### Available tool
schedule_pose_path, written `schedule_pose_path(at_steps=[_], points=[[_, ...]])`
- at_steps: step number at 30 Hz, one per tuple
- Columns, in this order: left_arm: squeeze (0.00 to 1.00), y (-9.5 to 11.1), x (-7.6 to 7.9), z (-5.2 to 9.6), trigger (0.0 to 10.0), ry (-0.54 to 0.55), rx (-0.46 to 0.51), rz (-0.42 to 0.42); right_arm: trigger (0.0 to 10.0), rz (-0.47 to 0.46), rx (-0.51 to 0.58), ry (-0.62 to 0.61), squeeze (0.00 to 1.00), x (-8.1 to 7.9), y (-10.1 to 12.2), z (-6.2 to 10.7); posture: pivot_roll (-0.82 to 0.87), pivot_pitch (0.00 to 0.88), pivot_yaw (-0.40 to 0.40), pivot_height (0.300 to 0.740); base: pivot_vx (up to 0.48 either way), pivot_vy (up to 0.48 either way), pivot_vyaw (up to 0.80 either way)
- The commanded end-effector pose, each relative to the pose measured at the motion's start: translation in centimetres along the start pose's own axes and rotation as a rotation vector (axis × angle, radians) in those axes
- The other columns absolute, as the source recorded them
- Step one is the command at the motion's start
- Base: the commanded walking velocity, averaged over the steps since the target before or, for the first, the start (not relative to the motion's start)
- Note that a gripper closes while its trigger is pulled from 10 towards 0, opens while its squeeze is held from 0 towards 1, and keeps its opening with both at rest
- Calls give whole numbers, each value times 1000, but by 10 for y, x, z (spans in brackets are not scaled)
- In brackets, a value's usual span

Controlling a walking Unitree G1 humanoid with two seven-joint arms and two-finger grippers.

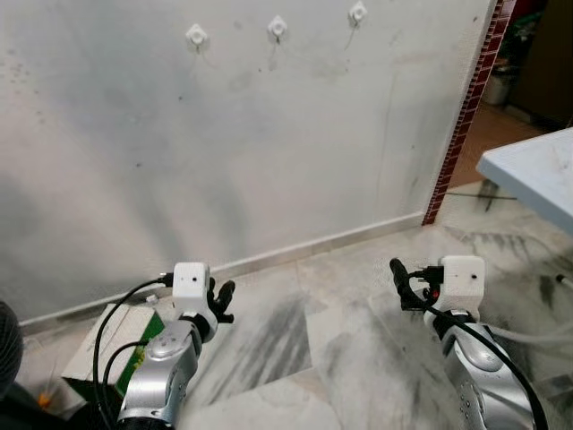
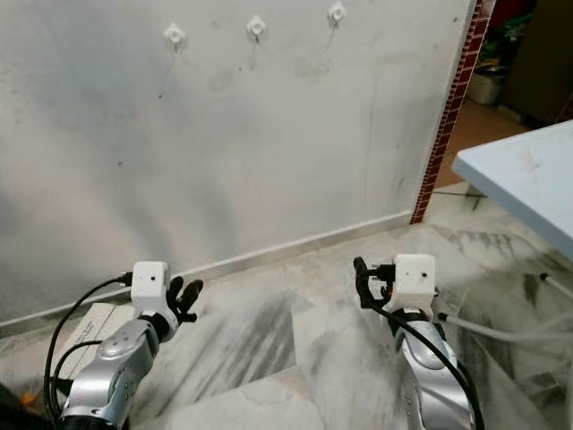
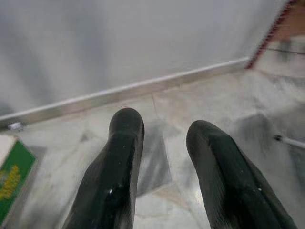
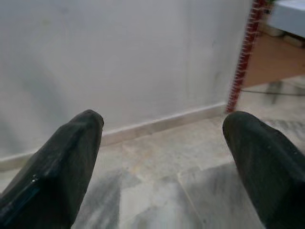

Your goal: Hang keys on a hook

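left hand held low, fingers apart, nothing held | right hand held low, fingers wide apart, nothing held | three hooks seen high on wall, well above both hands | box beside left hand on floor

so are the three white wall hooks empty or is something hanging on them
Empty: the three white wall hooks carry nothing. Both hands, left hand and right hand, are open and hold nothing.

Open marble floor up to the wall; bench juts in right, box sits low left.
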State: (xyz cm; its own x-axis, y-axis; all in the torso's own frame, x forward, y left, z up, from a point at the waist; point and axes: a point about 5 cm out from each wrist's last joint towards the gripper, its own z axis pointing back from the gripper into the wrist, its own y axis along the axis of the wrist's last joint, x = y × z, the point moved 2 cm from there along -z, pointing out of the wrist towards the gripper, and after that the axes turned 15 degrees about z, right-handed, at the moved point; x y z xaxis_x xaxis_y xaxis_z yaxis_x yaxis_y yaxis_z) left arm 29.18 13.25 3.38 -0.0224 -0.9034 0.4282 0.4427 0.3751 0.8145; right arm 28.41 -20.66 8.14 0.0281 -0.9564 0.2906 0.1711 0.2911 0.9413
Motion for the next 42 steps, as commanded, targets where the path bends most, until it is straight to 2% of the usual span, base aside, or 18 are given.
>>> schedule_pose_path(at_steps=[1,4,8,11,18,23,28,34,38,42], points=[[0,4,-7,1,10000,20,10,-19,10000,-7,17,0,0,-2,5,-1,-86,0,91,740,-300,0,0],[0,2,-7,0,10000,21,8,-16,10000,-6,17,-1,0,-1,3,-1,-76,0,63,740,-190,0,0],[0,14,-12,2,10000,32,39,23,10000,-27,23,3,0,-2,10,-4,-74,0,74,740,0,0,0],[0,16,-15,2,10000,15,42,-1,10000,3,33,16,0,-3,10,-6,-73,0,75,740,0,0,0],[0,22,-11,-2,10000,9,75,20,10000,-21,36,-25,0,2,12,-8,-85,0,88,740,0,0,0],[0,19,-4,-3,10000,-25,54,15,10000,-14,25,-4,0,-2,11,-8,-91,0,88,740,0,0,-216],[0,15,-3,-3,10000,-30,48,23,10000,-8,22,-8,0,0,10,-8,-91,0,85,740,0,0,0],[0,10,1,-3,10000,-49,42,26,10000,-5,19,1,0,-2,7,-7,-84,0,67,740,0,0,-800],[0,15,6,-3,10000,-72,65,54,10000,-5,26,24,0,-6,11,-10,-75,0,54,740,0,0,-800],[0,19,3,-1,10000,-70,78,61,10000,5,34,23,0,-5,15,-14,-72,0,61,740,0,0,-800]])
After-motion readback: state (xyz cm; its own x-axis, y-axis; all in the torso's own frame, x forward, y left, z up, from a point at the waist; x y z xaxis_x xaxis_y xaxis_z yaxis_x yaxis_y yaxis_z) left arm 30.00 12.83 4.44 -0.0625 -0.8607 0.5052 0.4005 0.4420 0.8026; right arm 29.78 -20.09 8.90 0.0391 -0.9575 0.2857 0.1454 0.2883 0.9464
